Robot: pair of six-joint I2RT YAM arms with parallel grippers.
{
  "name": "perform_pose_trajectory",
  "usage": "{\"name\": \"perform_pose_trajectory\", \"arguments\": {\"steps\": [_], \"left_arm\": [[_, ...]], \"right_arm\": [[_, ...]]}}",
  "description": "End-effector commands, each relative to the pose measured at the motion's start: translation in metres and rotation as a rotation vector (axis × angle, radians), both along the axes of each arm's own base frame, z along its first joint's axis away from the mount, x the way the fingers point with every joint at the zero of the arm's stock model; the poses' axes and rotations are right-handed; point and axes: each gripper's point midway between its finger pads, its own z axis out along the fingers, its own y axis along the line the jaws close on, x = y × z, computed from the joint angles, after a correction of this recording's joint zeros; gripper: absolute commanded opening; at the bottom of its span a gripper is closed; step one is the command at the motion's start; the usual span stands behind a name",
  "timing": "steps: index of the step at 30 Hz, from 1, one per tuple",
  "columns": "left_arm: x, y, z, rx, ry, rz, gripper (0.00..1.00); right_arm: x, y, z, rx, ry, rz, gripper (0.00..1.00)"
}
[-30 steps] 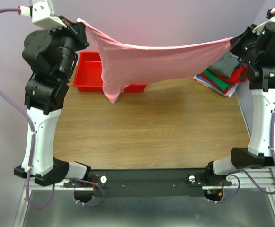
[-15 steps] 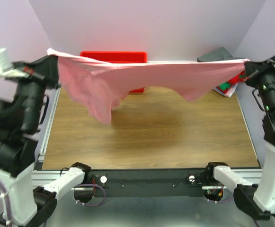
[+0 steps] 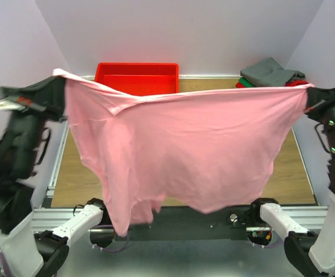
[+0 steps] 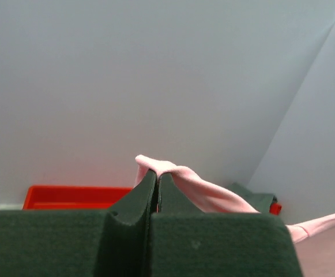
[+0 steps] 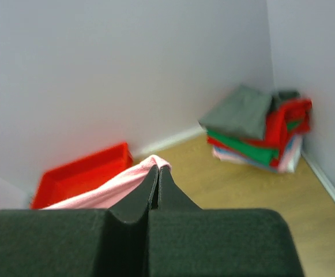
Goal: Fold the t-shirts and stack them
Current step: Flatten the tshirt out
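Between both arms, taut pink t-shirt (image 3: 184,150)

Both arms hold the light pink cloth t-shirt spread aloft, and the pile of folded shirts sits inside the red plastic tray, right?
No: the pile of folded shirts sits in the back right corner, apart from the red plastic tray, as the top external view shows. The rest holds.

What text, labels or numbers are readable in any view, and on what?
None readable in any view.
pink t-shirt: plain, no print showing.
red tray: no label visible.
folded stack: no print visible, view slightly blurred.
left arm: motion-blurred, nothing legible.
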Motion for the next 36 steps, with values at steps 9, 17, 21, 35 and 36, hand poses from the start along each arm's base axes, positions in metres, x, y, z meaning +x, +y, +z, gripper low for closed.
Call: {"name": "perform_pose_trajectory", "arguments": {"steps": [9,17,21,35,36], "left_arm": [[0.271,-0.107,-0.234,0.302,0.515,-0.076,0.0],[0.401,-0.129,-0.269,0.402,0.61,0.033,0.81],[0.397,-0.133,-0.255,0.369,0.596,0.017,0.97],[0.233,-0.107,-0.417,0.199,0.985,-0.078,0.97],[0.225,-0.106,-0.417,0.177,0.979,-0.083,0.97]], "right_arm": [[0.173,-0.031,-0.247,0.012,0.479,-0.157,0.01],[0.278,-0.035,-0.335,-0.078,0.679,-0.104,0.7],[0.286,-0.023,-0.344,-0.091,0.697,-0.022,0.99],[0.165,0.037,-0.4,0.069,0.859,0.266,1.0],[0.159,0.04,-0.399,0.075,0.854,0.276,1.0]]}}
